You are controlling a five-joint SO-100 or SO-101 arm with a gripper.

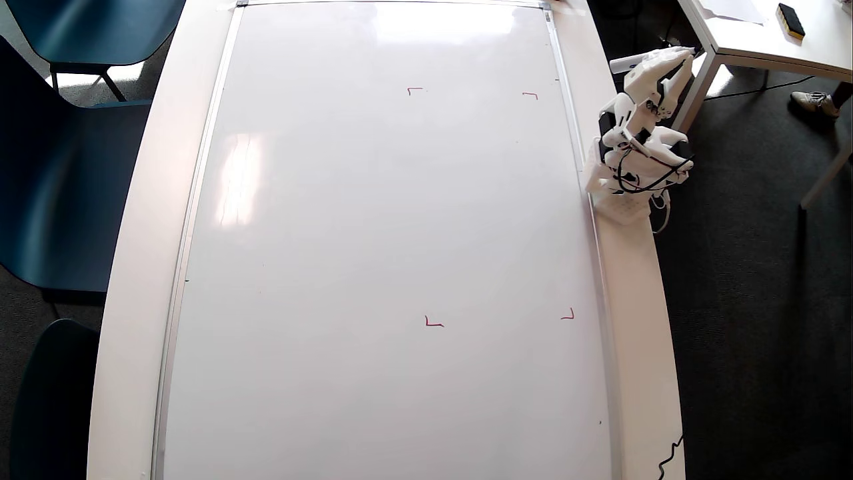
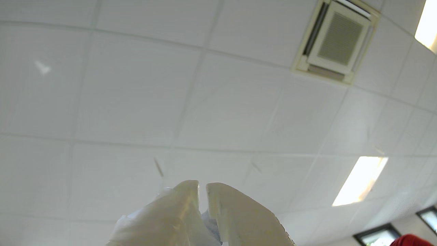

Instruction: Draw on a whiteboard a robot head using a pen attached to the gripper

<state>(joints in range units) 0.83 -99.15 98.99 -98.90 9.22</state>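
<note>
In the overhead view the whiteboard lies flat on the white bench, bare except for four small red corner marks. The arm sits folded at the bench's right edge, its hand raised beyond the board's frame. The pen juts leftward from the hand (well clear of the board). In the wrist view the hand points at the ceiling, fingertips nearly together, clamped on the pen.

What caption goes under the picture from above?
Blank whiteboard with red corner marks; arm folded at its right edge, gripper holding the pen.
</note>
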